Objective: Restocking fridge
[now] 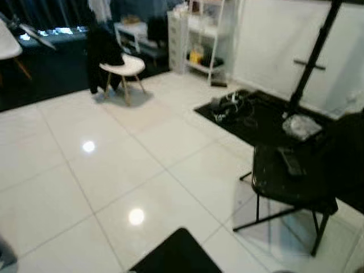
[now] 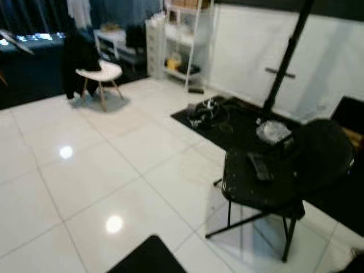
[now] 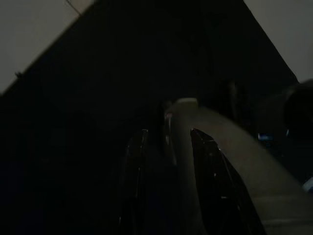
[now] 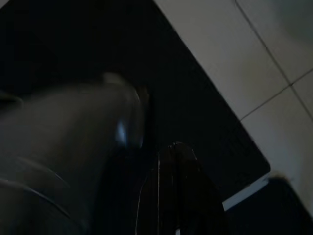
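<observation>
- Head cams: white tiled floor (image 1: pixel 114 165) with two ceiling-light glints; frames soft, slightly blurred.
- Small black folding chair (image 1: pixel 287 185) on the right with a remote control (image 1: pixel 292 161) lying on its top. Chair stands on the tiles, just beside a black mat (image 1: pixel 256 116).
- On that mat: a tangle of cables (image 1: pixel 230 105) and the foot of a black stand (image 1: pixel 313 57); a clear plastic bag (image 1: pixel 301 126) lies near the foot.
- Far left: white stool (image 1: pixel 123 68) with a dark garment (image 1: pixel 99 54) draped by it. White shelf unit (image 1: pixel 202 37) against the back wall, something yellow on a lower shelf.
- Another black mat's corner (image 1: pixel 176 256) at the bottom edge.
- No fridge or stock items identifiable; no readable labels or writing anywhere.
- Left gripper (image 3: pixel 168 147): very dark wrist view, fingers apart, nothing between them, over a dark surface.
- Right gripper (image 4: pixel 168 161): fingers look pressed together, nothing gripped; black mat and white tiles below.
</observation>
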Robot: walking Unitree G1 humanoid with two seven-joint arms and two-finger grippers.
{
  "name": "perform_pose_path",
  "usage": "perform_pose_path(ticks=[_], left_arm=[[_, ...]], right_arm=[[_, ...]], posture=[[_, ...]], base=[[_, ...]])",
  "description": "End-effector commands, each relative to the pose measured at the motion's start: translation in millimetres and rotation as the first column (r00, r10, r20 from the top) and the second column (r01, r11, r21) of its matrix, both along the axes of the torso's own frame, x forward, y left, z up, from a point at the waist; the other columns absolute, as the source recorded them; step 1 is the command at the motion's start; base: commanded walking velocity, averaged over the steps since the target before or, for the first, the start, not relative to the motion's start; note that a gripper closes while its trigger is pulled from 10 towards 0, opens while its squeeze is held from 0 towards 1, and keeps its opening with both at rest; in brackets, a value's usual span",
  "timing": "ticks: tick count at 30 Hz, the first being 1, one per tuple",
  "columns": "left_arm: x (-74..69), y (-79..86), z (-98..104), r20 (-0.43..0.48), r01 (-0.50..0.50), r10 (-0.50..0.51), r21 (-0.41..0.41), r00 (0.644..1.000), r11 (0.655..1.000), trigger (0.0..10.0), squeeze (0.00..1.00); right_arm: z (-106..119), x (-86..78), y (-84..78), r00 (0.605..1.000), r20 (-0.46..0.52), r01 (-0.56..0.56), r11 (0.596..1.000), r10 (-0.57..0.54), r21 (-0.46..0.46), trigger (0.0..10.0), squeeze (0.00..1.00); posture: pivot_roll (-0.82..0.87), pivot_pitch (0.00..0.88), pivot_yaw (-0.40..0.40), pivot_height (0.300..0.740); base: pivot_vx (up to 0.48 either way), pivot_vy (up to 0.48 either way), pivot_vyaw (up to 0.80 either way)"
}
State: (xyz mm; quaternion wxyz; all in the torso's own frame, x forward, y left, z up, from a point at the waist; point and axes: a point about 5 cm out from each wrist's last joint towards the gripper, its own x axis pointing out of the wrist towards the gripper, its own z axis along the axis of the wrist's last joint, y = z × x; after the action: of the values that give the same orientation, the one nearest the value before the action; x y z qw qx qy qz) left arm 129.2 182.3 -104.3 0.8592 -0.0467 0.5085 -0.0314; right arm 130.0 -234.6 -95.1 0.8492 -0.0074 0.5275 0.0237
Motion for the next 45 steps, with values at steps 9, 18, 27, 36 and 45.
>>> perform_pose_path(ticks=[9, 18, 27, 36, 45], left_arm=[[-8.2, 0.5, -3.1, -0.035, 0.016, -0.015, 0.039, 0.999, 0.999, 10.0, 0.00], [-8.8, 0.2, -3.4, -0.036, 0.016, -0.014, 0.044, 0.999, 0.999, 10.0, 0.00], [-7.8, 1.0, -2.9, -0.030, 0.016, -0.015, 0.047, 0.999, 0.999, 10.0, 0.00], [-6.9, 1.6, -2.6, -0.027, 0.018, -0.017, 0.049, 0.999, 0.999, 10.0, 0.00], [-6.2, 3.4, -2.2, -0.027, 0.023, -0.022, 0.056, 0.999, 0.998, 10.0, 0.00]], right_arm=[[1.2, 2.8, -3.3, 1.000, -0.010, -0.028, 0.998, 0.028, -0.052, 10.0, 0.00], [0.0, 2.0, -0.1, 0.999, -0.014, -0.036, 0.998, 0.035, -0.055, 10.0, 0.00], [-0.4, 2.1, 1.1, 0.999, -0.017, -0.028, 0.998, 0.027, -0.050, 10.0, 0.00], [-0.6, 1.8, 1.6, 0.999, -0.023, -0.033, 0.998, 0.032, -0.050, 10.0, 0.00], [-2.0, -0.4, 4.1, 0.999, -0.033, -0.036, 0.998, 0.035, -0.044, 10.0, 0.00]], posture=[[-0.08, 0.016, 0.004, 0.740], [-0.08, 0.017, 0.006, 0.740], [-0.08, 0.018, 0.007, 0.740], [-0.08, 0.015, 0.008, 0.740], [-0.07, 0.002, 0.009, 0.740]], base=[[0.000, 0.000, 0.00], [0.000, 0.000, 0.00], [0.000, 0.000, 0.00], [0.000, 0.000, 0.00], [0.000, 0.000, -0.79]])
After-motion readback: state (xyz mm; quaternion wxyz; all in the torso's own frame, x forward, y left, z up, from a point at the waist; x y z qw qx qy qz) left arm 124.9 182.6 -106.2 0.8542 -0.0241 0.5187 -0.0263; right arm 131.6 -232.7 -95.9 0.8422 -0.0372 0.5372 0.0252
